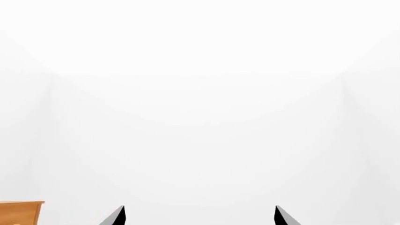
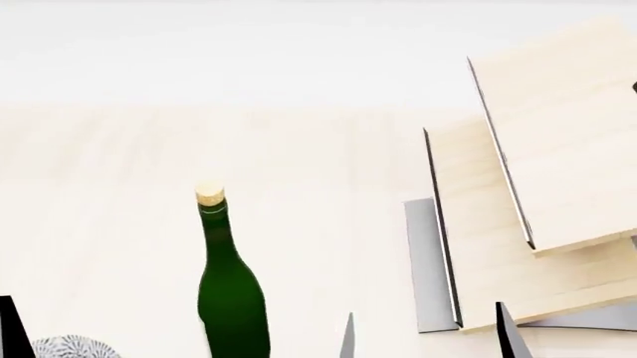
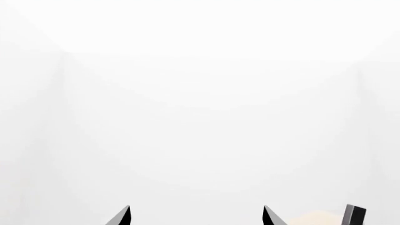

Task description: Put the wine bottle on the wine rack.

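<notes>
Wine bottle (image 2: 232, 291) upright on the pale table (image 2: 119, 186), left of wine rack (image 2: 527, 201). Both grippers, left (image 1: 198, 216) and right (image 3: 196, 216), with fingers apart, holding nothing.

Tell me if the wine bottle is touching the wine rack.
Apart. In the head view the wine bottle stands upright on the table, and a wide strip of bare tabletop separates it from the wine rack at its right.

A pale wooden table (image 2: 119, 186) carries an upright dark green wine bottle (image 2: 231, 298), a wine rack (image 2: 518, 209) well to its right, and a patterned grey object (image 2: 74, 348) at the near edge.
</notes>
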